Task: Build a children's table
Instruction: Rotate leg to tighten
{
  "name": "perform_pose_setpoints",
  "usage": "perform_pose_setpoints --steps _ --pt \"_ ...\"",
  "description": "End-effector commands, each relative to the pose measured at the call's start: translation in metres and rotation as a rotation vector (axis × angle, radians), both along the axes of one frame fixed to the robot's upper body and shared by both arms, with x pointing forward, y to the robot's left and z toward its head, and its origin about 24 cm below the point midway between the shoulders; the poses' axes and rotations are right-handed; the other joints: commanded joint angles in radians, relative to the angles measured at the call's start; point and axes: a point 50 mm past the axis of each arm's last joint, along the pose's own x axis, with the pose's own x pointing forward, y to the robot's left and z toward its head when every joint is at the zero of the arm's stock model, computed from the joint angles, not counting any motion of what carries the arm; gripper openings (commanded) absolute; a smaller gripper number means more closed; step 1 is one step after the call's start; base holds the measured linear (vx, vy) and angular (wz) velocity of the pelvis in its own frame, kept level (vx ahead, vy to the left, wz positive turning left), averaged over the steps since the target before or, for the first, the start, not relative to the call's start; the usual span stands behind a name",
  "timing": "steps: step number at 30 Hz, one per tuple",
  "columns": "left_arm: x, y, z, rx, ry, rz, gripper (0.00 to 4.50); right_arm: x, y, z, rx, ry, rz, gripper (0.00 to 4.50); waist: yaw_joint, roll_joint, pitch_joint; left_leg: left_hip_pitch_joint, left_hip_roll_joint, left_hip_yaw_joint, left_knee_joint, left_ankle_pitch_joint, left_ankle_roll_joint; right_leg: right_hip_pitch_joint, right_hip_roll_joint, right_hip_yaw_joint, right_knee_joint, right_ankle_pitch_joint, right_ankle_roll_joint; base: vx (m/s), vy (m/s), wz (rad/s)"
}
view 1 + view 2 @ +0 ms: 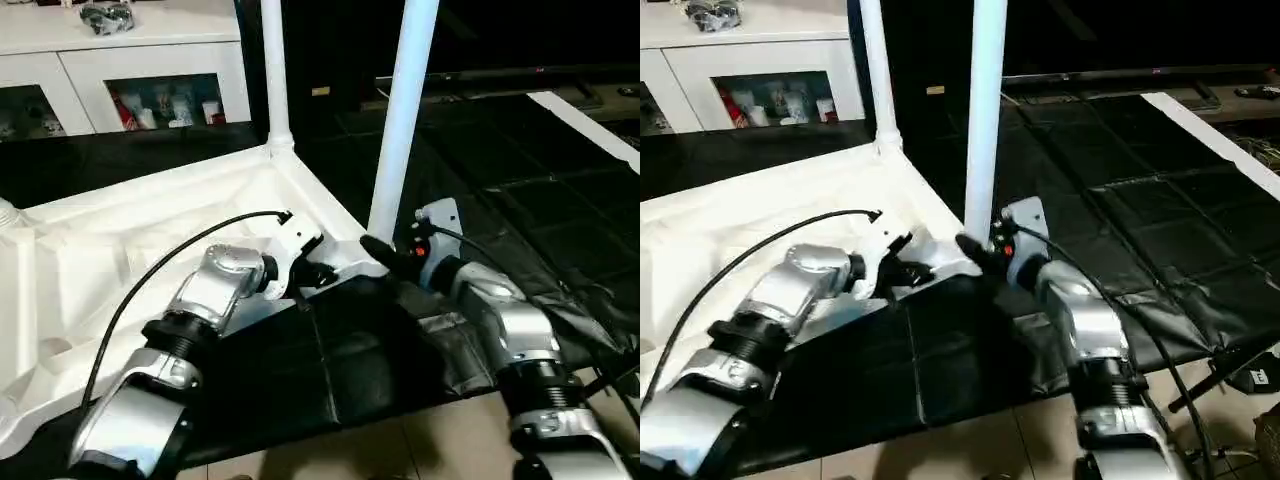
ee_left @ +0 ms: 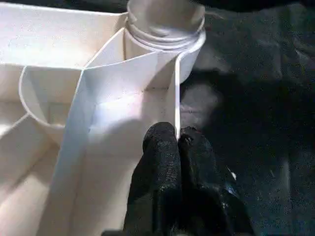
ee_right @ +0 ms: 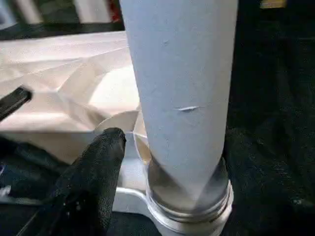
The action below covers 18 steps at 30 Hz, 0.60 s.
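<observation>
Left gripper (image 2: 178, 142) pinched on tabletop (image 1: 90, 250) rim; right gripper (image 1: 378, 248) grasp unclear beside leg (image 1: 402, 120).

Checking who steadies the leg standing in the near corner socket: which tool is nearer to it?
Right. The right tool sits at the base of the near leg, beside its socket. The left tool pinches the table top's thin rim wall, a little short of that corner.

Both upright legs (image 1: 402, 120) run off the top edge.
</observation>
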Motion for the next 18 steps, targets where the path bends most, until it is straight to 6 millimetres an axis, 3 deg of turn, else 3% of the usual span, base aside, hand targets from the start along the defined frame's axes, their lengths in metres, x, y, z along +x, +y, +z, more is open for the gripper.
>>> perform_pose_setpoints --steps 1,6,8,10,16,18 --pt "-0.003 -0.014 0.016 -0.029 -0.061 -0.137 0.00 -0.009 0.018 0.000 0.034 0.000 0.178 3.64 0.007 -0.001 -0.072 0.009 0.040 -0.013 -0.065 -0.171 0.066 0.065 -0.067 0.060 -0.069 -0.199 -0.215 0.000 0.000 0.00" --pt "-0.009 0.003 0.016 -0.017 -0.041 -0.270 0.00 -0.015 -0.010 0.007 -0.009 -0.015 0.288 4.10 0.022 0.001 -0.071 0.011 0.042 -0.012 -0.065 -0.177 0.068 0.063 -0.067 0.060 -0.069 -0.209 -0.218 0.000 0.000 0.00" --pt "-0.016 0.012 0.017 -0.009 -0.033 -0.401 0.00 -0.020 -0.023 0.011 -0.040 -0.017 0.381 4.18 0.032 0.002 -0.071 0.015 0.046 -0.011 -0.065 -0.183 0.064 0.060 -0.067 0.060 -0.069 -0.212 -0.218 0.000 0.000 0.00" --pt "-0.019 0.016 0.018 -0.006 -0.015 -0.448 0.00 -0.024 -0.028 0.013 -0.059 -0.024 0.433 4.18 0.050 0.004 -0.073 0.018 0.052 -0.009 -0.066 -0.172 0.061 0.057 -0.067 0.062 -0.060 -0.183 -0.224 0.000 0.000 0.00" --pt "-0.025 0.026 0.018 0.060 0.002 -0.589 0.00 -0.037 -0.038 0.014 -0.045 0.034 0.621 4.18 0.071 0.003 -0.071 0.022 0.052 -0.008 -0.067 -0.204 0.051 0.056 -0.070 0.063 -0.066 -0.223 -0.219 0.000 0.000 0.00" --pt "-0.026 0.028 0.018 0.072 0.009 -0.622 0.00 -0.040 -0.039 0.014 -0.033 0.054 0.664 4.18 0.072 0.002 -0.072 0.016 0.052 -0.010 -0.067 -0.193 0.053 0.059 -0.071 0.062 -0.062 -0.209 -0.220 0.000 0.000 0.00"
